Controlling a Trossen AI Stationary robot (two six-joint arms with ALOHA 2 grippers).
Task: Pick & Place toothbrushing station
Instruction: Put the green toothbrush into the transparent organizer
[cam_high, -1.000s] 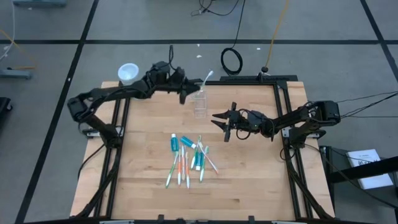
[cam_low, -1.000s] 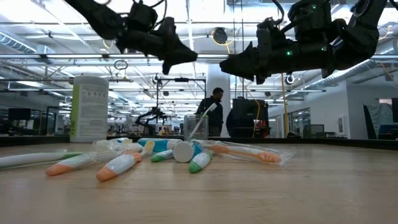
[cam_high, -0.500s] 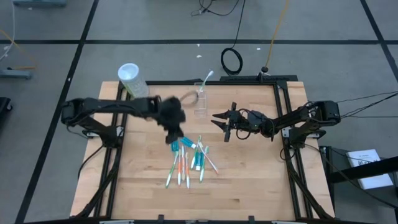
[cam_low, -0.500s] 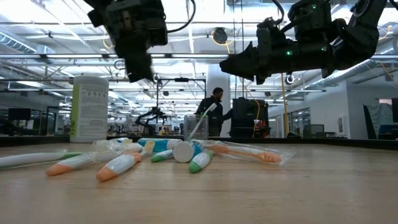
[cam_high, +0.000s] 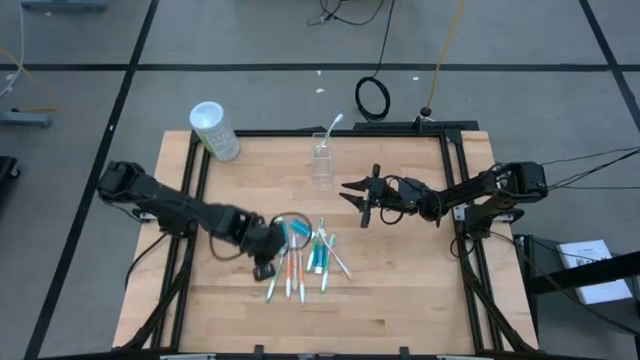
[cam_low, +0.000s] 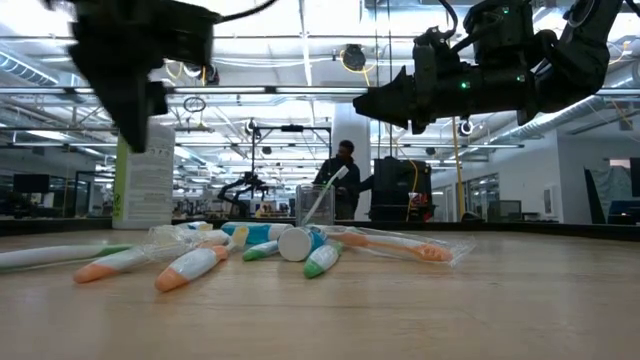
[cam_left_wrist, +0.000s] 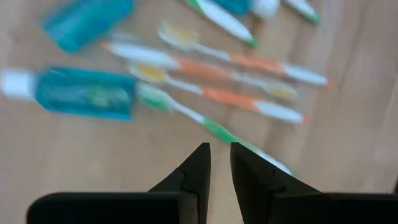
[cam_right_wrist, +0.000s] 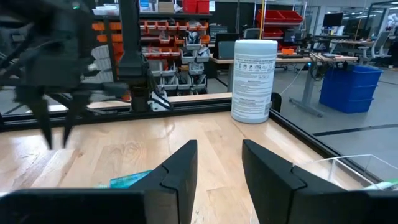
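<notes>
Several white toothbrushes (cam_high: 298, 268) with green or orange accents and blue toothpaste tubes (cam_high: 292, 232) lie in a heap on the wooden table. A clear cup (cam_high: 322, 165) stands behind them with one toothbrush (cam_high: 333, 125) leaning in it. My left gripper (cam_high: 263, 270) hovers over the heap's left side, pointing down. Its fingers (cam_left_wrist: 219, 149) stand a narrow gap apart, empty, above a green-accented toothbrush (cam_left_wrist: 214, 129). My right gripper (cam_high: 352, 200) hangs open and empty in the air to the right of the cup; its wrist view (cam_right_wrist: 219, 149) shows nothing between the fingers.
A white canister (cam_high: 216, 131) with green print stands at the table's far left corner and also shows in the right wrist view (cam_right_wrist: 254, 81). A black frame (cam_high: 455, 190) runs along the table's edges. Bare wood lies at the near side (cam_high: 330, 320).
My left gripper has swung from beside the cup at the far side toward the near edge and down, and has turned so that it points down over the left side of the toothbrush heap. The toothbrush stays leaning in the cup.
</notes>
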